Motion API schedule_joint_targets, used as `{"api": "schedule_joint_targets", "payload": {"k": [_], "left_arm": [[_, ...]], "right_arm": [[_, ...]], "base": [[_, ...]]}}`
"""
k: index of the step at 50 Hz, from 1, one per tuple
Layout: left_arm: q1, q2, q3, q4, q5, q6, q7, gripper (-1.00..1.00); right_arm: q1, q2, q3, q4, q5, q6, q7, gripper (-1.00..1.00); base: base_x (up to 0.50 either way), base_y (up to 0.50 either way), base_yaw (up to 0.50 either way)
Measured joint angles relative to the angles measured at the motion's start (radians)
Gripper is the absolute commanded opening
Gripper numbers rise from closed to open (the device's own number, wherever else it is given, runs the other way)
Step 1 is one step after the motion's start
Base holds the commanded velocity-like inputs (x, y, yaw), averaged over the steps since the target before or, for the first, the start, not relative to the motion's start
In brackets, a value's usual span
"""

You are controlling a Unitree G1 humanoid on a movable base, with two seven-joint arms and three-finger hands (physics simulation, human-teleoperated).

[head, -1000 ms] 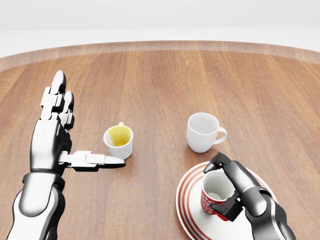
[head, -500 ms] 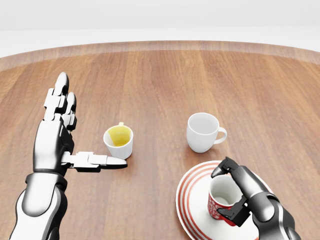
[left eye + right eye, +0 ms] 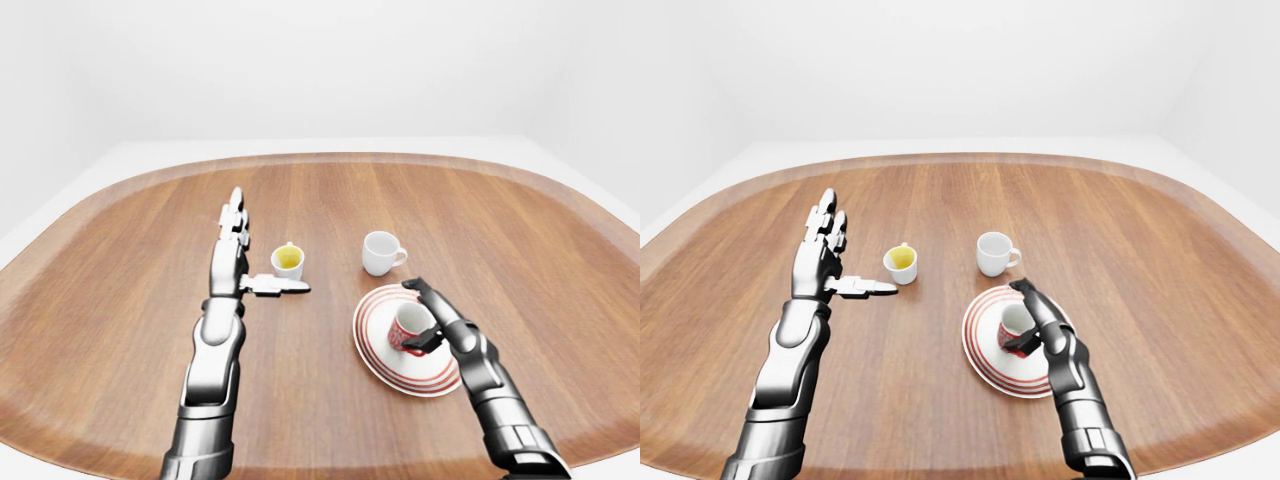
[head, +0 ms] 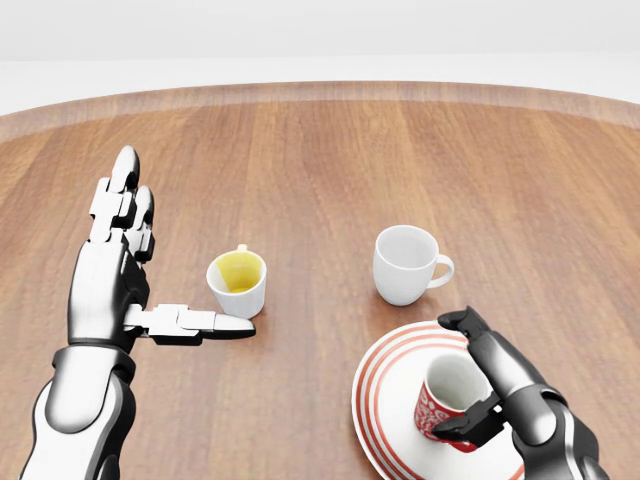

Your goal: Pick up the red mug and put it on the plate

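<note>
The red mug (image 4: 446, 402) stands upright on the white plate with red rings (image 4: 374, 390) at the lower right of the head view. My right hand (image 4: 447, 377) is beside the mug on its right. Its fingers (image 4: 488, 352) are stretched out past the rim and the thumb (image 4: 462, 430) lies low by the mug's side, so the hand is open about the mug, not closed round it. My left hand (image 4: 172, 262) is open and flat over the table at the left, its thumb pointing at a small cup.
A white cup with a yellow inside (image 4: 238, 283) stands by my left thumb. A plain white mug (image 4: 405, 263) stands just above the plate in the head view. The round wooden table (image 3: 520, 230) has its rim all around.
My right hand's fingers have uncurled from the red mug. The mug has moved slightly right and lower and now rests on the plate. The left hand has barely moved.
</note>
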Motion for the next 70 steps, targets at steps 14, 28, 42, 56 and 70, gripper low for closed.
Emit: {"api": "schedule_joint_targets", "payload": {"k": [14,28,42,56,70], "left_arm": [[0.0,0.0,0.0,-0.002,0.001,0.0,-0.001,1.0],[-0.001,0.0,-0.001,-0.011,0.003,0.0,-0.002,1.0],[-0.001,0.0,-0.002,-0.05,0.005,0.0,-0.004,1.0],[-0.01,0.003,0.001,-0.099,0.005,0.0,-0.008,1.0],[-0.022,0.008,0.006,-0.187,0.001,0.0,-0.011,1.0]], "right_arm": [[-0.005,0.001,0.0,0.001,-0.024,0.0,0.0,1.0],[0.004,0.005,0.0,-0.045,-0.037,0.0,0.02,1.0],[0.02,0.007,-0.019,-0.231,-0.06,0.0,0.11,1.0],[0.007,0.001,-0.042,-0.421,-0.087,0.0,0.214,1.0],[-0.043,-0.011,-0.065,-0.647,-0.109,0.0,0.323,1.0]], "base": [[0.0,0.0,0.0],[0.0,0.0,0.0],[0.0,0.0,0.0],[0.0,0.0,0.0],[0.0,0.0,0.0]]}}
